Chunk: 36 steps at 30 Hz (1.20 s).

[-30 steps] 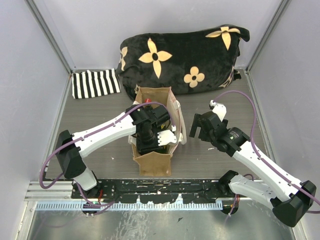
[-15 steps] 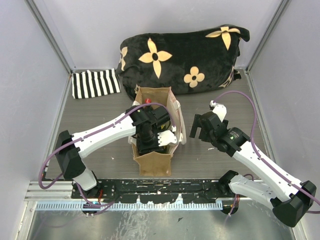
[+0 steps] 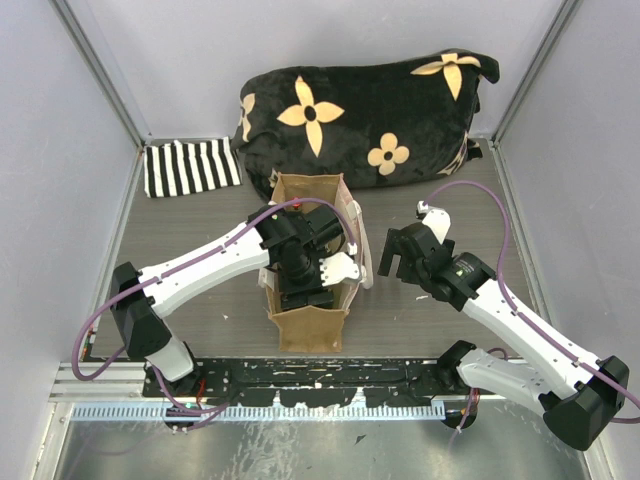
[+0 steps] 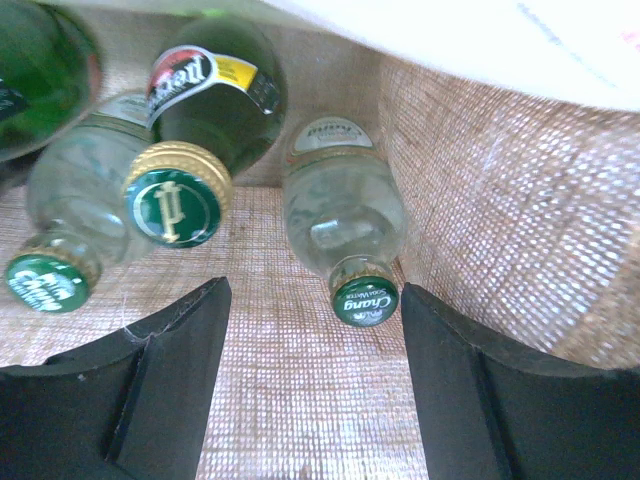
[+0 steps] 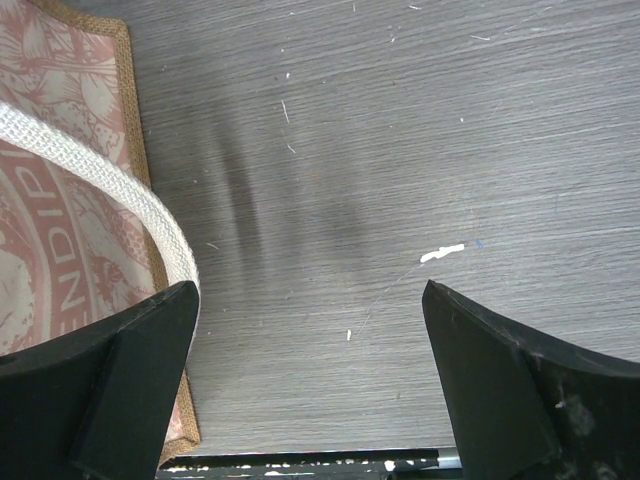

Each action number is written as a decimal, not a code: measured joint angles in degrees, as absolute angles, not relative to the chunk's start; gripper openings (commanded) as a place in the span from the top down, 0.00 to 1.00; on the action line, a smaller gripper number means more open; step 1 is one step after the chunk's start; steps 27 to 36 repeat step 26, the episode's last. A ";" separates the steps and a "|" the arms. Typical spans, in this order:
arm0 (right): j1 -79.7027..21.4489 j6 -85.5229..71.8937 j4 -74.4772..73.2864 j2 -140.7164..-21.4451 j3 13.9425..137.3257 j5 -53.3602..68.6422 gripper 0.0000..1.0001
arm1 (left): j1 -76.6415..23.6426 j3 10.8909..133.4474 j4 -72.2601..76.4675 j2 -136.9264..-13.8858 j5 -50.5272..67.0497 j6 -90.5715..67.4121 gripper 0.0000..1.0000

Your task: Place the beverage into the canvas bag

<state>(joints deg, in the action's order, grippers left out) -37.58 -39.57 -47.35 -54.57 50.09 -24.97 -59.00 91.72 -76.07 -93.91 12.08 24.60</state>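
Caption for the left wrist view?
Open left gripper inside the canvas bag, above a clear green-capped bottle and other bottles.

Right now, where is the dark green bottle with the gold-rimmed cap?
Left wrist view, upper left: the dark green bottle sits inside the canvas bag between two clear Chang bottles, beyond the left gripper.

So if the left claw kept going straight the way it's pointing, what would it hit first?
Probably the green cap of the clear bottle in the canvas bag; it sits between the open jaws of the left gripper. Past that, the bag's woven floor. Depth is hard to judge.
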 measured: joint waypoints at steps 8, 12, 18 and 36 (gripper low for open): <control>-37.47 -38.92 -47.27 -55.33 52.60 -24.91 0.00 | -59.00 100.01 -76.90 -92.84 11.18 23.92 0.17; -37.39 -38.65 -47.31 -56.82 55.13 -24.97 0.00 | -57.60 102.63 -75.90 -90.24 10.33 23.16 0.07; -37.39 -37.82 -47.31 -60.80 60.58 -25.61 0.00 | -48.38 102.76 -69.49 -84.66 9.56 17.67 0.01; -37.39 -36.95 -47.33 -66.06 66.43 -27.49 0.00 | -26.72 99.88 -58.22 -80.14 12.08 6.26 0.02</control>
